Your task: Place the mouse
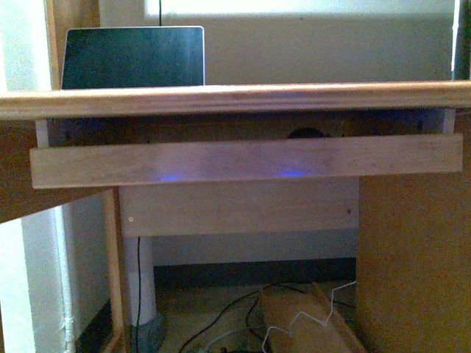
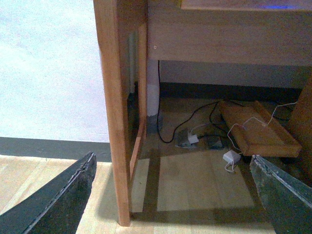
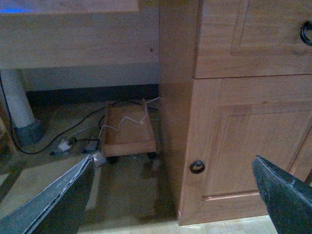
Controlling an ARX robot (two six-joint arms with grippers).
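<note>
In the front view a small dark rounded shape (image 1: 305,133) peeks over the front board of the pull-out tray (image 1: 243,162) under the desk top (image 1: 235,99). It may be the mouse, but most of it is hidden. No mouse shows in either wrist view. My left gripper (image 2: 170,200) is open and empty, low over the wooden floor beside the desk's left leg (image 2: 114,112). My right gripper (image 3: 170,200) is open and empty, low in front of the desk's cabinet door (image 3: 243,136). Neither arm shows in the front view.
A laptop (image 1: 132,57) with a dark screen stands on the desk at the back left. Under the desk are a wheeled wooden tray (image 2: 258,129), also in the right wrist view (image 3: 127,134), loose cables and a white adapter (image 2: 231,157). A drawer (image 3: 253,34) sits above the cabinet door.
</note>
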